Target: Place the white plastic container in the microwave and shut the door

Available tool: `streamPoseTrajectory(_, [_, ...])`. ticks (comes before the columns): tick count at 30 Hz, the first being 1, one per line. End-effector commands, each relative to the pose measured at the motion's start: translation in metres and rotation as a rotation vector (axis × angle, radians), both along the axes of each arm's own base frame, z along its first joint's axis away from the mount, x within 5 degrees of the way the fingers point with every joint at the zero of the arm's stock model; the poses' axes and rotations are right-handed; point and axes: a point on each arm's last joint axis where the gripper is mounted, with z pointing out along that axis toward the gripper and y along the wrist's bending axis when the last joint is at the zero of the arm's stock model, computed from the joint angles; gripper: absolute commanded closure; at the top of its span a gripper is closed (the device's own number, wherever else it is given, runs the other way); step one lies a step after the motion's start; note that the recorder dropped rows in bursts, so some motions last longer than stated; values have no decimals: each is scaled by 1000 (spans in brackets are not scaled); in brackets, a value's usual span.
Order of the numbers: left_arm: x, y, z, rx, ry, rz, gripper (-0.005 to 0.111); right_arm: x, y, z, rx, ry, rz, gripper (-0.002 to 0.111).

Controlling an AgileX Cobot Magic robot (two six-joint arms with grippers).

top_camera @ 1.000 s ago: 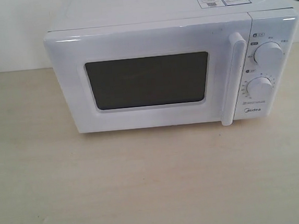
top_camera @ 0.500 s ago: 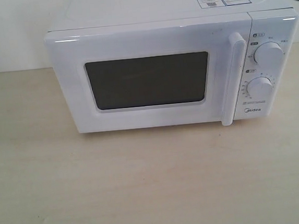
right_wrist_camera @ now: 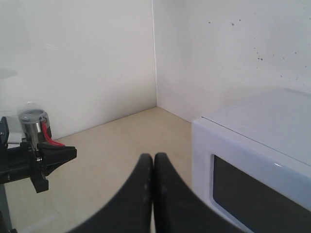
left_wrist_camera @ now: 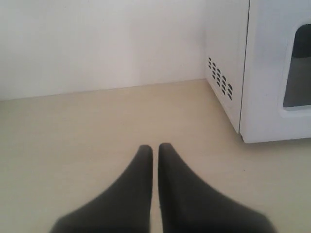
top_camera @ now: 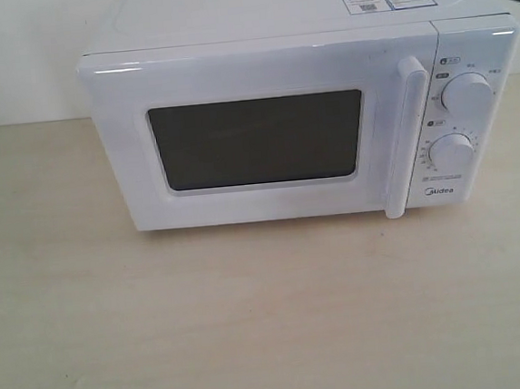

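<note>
Left wrist view, left claw (left_wrist_camera: 154, 147) pinched together, empty, microwave (left_wrist_camera: 226, 53) nearby, untouched, door (left_wrist_camera: 267, 73) closed, right claw (right_wrist_camera: 153, 156) likewise.

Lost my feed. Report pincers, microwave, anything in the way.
Left pincer shut, empty. Right pincer shut, empty. Microwave door closed; container not in view. Nothing blocking the door.

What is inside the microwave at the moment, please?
The door of the microwave is shut; its dark window shows nothing behind the glass, so whatever is inside is hidden.
</note>
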Motion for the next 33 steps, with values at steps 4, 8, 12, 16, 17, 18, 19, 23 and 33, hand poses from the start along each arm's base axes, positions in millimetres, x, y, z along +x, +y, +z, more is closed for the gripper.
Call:
streamPoseTrajectory(4, [-1,0,-6,-150,60,29,102,-1,-1,1,1,-10,-2,108])
streamPoseTrajectory(8, [-1,0,-6,-141,57,29,102,-1,-1,1,1,-10,-2,108])
streamPoseTrajectory(12, [-1,0,-6,-142,57,29,102,-1,-1,1,1,-10,-2,108])
streamPoseTrajectory(16, [-1,0,-6,-137,57,28,102,-1,-1,1,1,-10,-2,108])
streamPoseTrajectory(17, [-1,0,-6,-137,57,28,102,-1,-1,1,1,-10,-2,108])
streamPoseTrajectory(18, [-1,0,-6,-137,57,28,102,-1,-1,1,1,-10,-2,108])
streamPoseTrajectory(19, [-1,0,-6,-137,57,28,102,-1,-1,1,1,-10,-2,108])
streamPoseTrajectory(23, [-1,0,-6,-132,57,27,102,-1,-1,1,1,-10,-2,108])
streamPoseTrajectory(33, [-1,0,-6,-132,57,27,102,-1,-1,1,1,-10,-2,108])
